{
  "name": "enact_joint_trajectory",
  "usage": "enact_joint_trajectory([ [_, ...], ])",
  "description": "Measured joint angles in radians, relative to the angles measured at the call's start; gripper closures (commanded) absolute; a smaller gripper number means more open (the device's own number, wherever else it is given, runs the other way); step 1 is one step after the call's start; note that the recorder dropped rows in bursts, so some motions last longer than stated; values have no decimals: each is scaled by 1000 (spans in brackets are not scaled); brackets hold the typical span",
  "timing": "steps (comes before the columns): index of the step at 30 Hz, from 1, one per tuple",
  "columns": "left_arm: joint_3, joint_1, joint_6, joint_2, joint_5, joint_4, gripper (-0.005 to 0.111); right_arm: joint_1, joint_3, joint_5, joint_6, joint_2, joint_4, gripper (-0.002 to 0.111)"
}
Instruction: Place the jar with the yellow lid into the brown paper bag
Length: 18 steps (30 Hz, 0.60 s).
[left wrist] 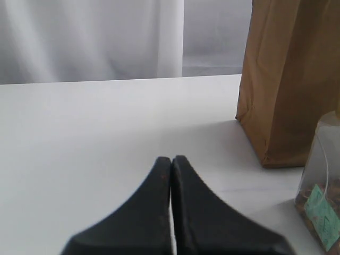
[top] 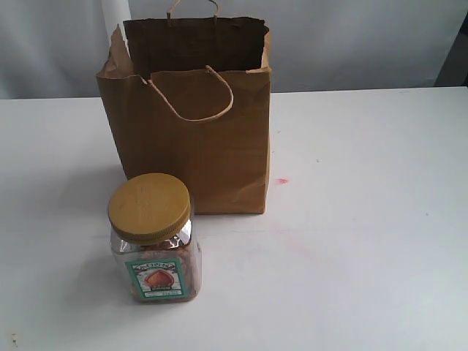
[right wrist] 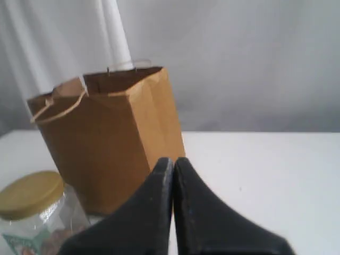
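Both the left gripper and the right gripper have jaws pressed together, empty. Beyond them, the small squarish clear plastic jar with ribbed yellow lid stands on the white table, with the upright brown paper bag just beside it at 1 o'clock. The jar is likely rigid, fairly heavy and slick; grasp its flat sides below the lid.

Brown paper bag: kraft brown, plain; interior dark. Yellow-lidded jar: clear, reddish-brown contents; lid mustard yellow, ribbed; label bordered in green, orange motif. Table: white, marked by a pink smudge. Left gripper, right gripper: finished in black.
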Motion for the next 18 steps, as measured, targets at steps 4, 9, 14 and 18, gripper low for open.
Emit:
enact_joint_trajectory([
  [4, 0, 0, 0, 0, 0, 0, 106, 0, -204, 305, -53, 162, 0, 108],
  [9, 0, 0, 0, 0, 0, 0, 106, 0, -333, 533, -115, 320, 0, 108],
  [14, 0, 0, 0, 0, 0, 0, 106, 0, -380, 592, -197, 466, 20, 108],
  [18, 0, 0, 0, 0, 0, 0, 106, 0, -384, 592, -313, 591, 124, 108],
])
